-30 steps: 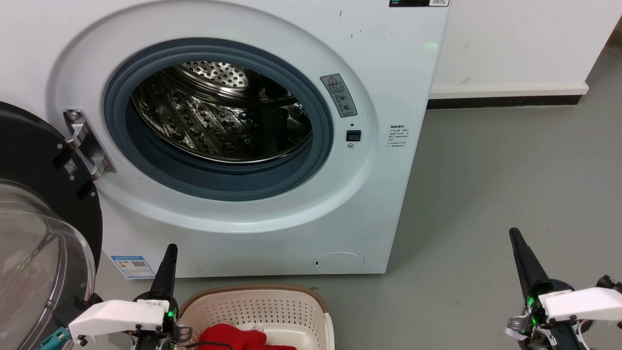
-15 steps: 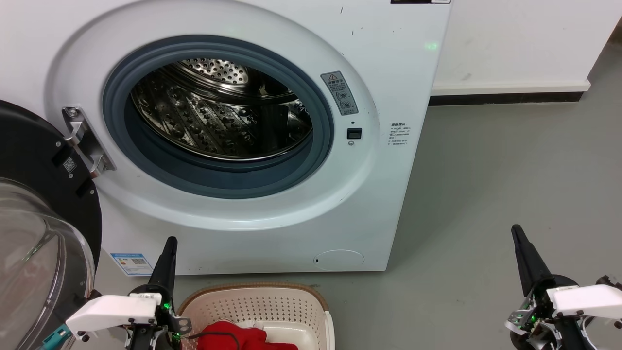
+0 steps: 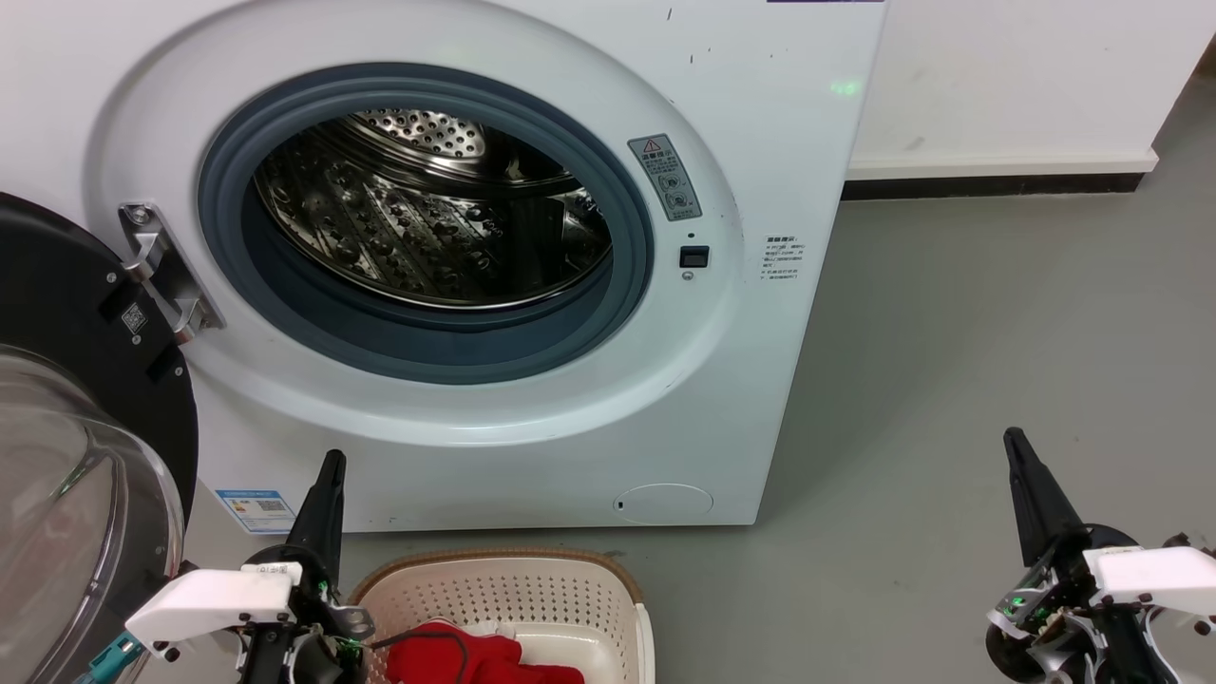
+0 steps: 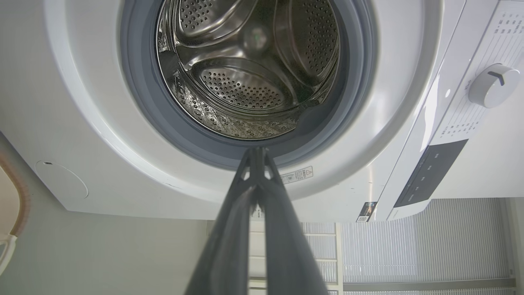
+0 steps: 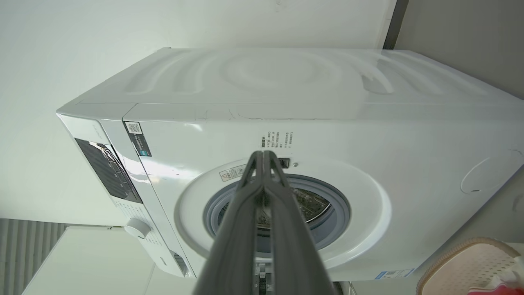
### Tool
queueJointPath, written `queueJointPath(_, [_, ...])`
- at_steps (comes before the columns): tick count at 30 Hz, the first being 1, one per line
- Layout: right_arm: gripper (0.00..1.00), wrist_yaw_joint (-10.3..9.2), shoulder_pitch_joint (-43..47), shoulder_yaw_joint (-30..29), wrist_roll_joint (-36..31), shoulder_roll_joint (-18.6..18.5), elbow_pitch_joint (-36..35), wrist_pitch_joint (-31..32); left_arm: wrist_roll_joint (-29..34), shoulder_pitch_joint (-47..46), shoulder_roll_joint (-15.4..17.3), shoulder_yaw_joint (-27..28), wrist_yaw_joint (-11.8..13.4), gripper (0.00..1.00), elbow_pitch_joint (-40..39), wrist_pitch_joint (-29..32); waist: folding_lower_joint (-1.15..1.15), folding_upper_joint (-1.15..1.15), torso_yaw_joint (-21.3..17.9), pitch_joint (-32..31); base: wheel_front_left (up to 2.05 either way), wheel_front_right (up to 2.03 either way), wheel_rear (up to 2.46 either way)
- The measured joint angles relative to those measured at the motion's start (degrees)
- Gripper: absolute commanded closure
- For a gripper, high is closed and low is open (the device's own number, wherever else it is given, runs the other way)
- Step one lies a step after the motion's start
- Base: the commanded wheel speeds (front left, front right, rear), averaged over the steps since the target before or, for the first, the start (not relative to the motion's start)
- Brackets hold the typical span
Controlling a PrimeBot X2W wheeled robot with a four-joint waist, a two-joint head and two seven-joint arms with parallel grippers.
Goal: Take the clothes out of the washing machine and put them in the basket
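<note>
Pressing its two long dark fingers together at the tips, with a gap nearer the base, the left tool [image 3: 332,467] grips nothing. The fingers point up in the air in front of the lower panel of the large white front-loading washing machine [image 3: 760,142], and in the left wrist view their tips line up with the lower edge of its round opening beyond. Its white wrist housing [image 3: 209,603] sits just beside the left end of the cream, brown-rimmed, perforated plastic basket [image 3: 494,560]; whether the two touch cannot be told. The right tool [image 3: 1015,445] is well apart on the other side, above the grey floor [image 3: 950,361], its fingers likewise closed at the tips and empty. The basket stands on the floor just in front of the machine, below the opening, its near part cut off at the bottom of the head view. Inside it lie the bright red soft fabric clothes [image 3: 442,657], heaped toward its left side, with a small white part at their upper edge; a thin dark cable [image 3: 464,651] from the left wrist loops across the red fabric. The machine's black-rimmed glass porthole door [image 3: 66,380] is swung open to the left on a metal hinge [image 3: 161,275]. A round grey rubber gasket [image 3: 427,356] rings the opening, and the perforated steel drum [image 3: 418,237] shows bare shining walls and raised ribs.
</note>
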Motion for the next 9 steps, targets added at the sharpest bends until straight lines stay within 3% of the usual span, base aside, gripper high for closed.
queueJointPath(9, [1.00, 0.00, -0.43, -0.29, 1.16, 0.13, 0.36, 0.21, -1.19, -0.25, -0.02, 0.12, -0.07, 1.00, 0.19, 0.19, 0.00, 0.00, 0.02, 0.10, 0.00, 0.00, 0.00])
